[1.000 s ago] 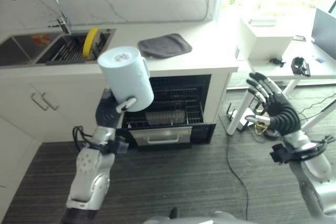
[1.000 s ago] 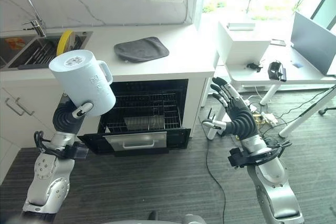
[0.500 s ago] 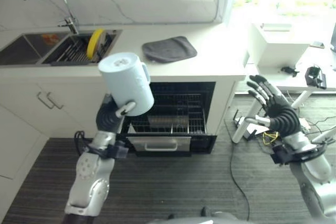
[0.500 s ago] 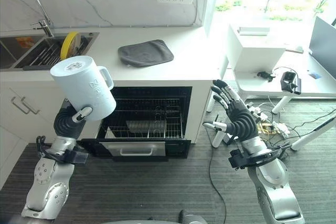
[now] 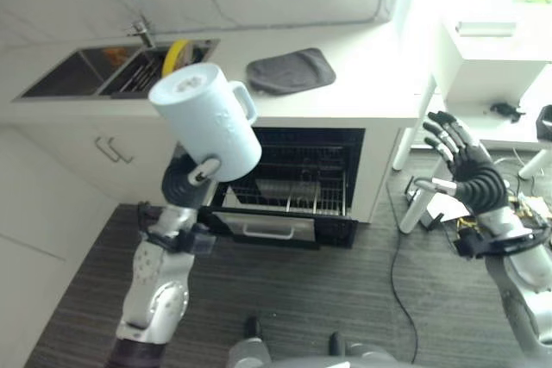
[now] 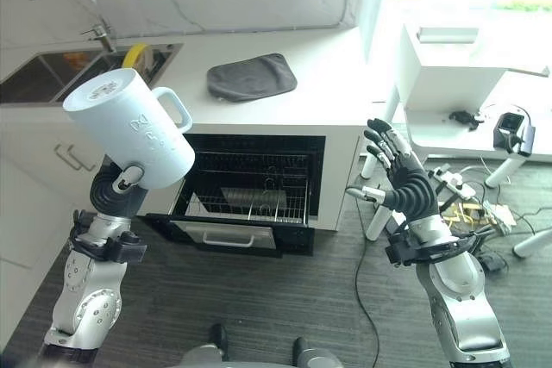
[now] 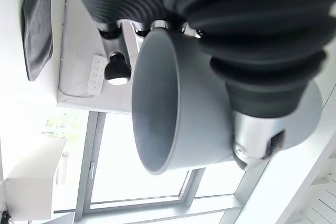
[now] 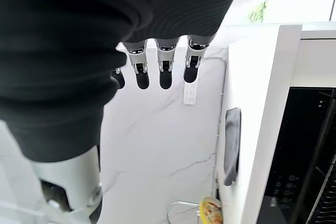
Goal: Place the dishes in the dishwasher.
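kitchen counter [image 5: 345, 96] over open dishwasher [image 5: 289, 183] | left hand [image 5: 183, 180] gripping pale blue mug [image 5: 207, 122], holding it tilted | right hand [image 5: 466, 170] hovering, fingers spreading wide

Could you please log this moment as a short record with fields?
held item: pale blue mug, upside down
left robot hand: curled round the mug, raised in front of the counter
right robot hand: open, empty, off to the right
dishwasher: open, rack pulled out
on counter: grey cloth
in sink: yellow plate
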